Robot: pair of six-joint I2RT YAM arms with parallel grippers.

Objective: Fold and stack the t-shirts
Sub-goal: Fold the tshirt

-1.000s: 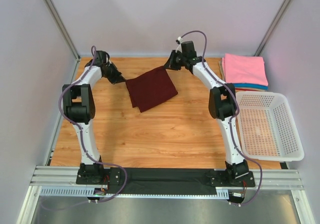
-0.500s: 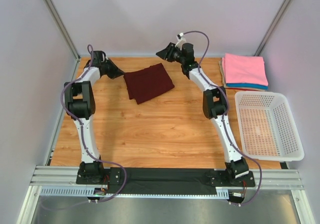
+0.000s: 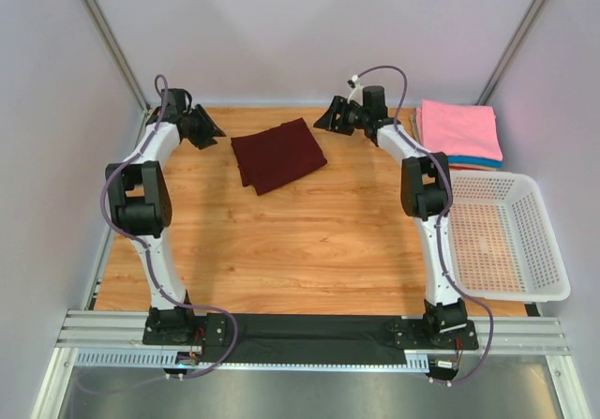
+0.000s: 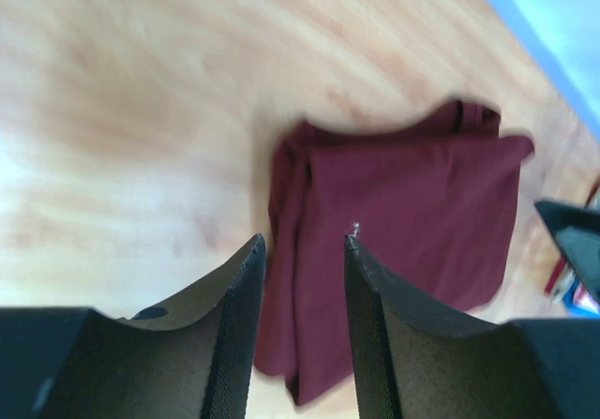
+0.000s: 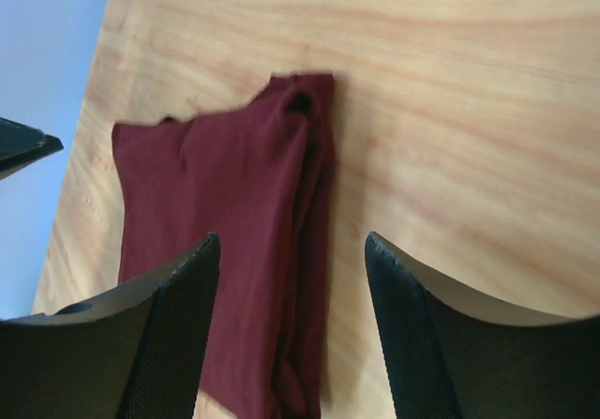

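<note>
Black and ridged, the left fingers (image 4: 234, 325) hang over the far left corner of the light wooden tabletop (image 3: 309, 241), parted by a moderate gap with nothing between them; past their tips we see only wood and cloth. Just beside them to the right lies the folded dark maroon t-shirt (image 3: 279, 155), flat on the tabletop toward its far edge and touched by neither arm. It makes a rough rectangle whose slightly longer side runs left to right, skewed so that its right end sits farther back and one corner points toward the arm bases. Just beyond its far right corner the right fingers (image 5: 178, 325) stand wider apart and likewise hold nothing. The t-shirt therefore lies between the two pairs of fingers, each facing one short end, and we judge neither arm clearly nearer. What tips the choice, we think, is the goal: the stack of folded t-shirts (image 3: 457, 128), pink on top with blue and tan edges showing beneath, rests at the far right, well apart from the maroon one and on the right arm's side. Closer to the bases than that stack, the white perforated plastic basket (image 3: 487, 236) sits along the right edge.
</note>
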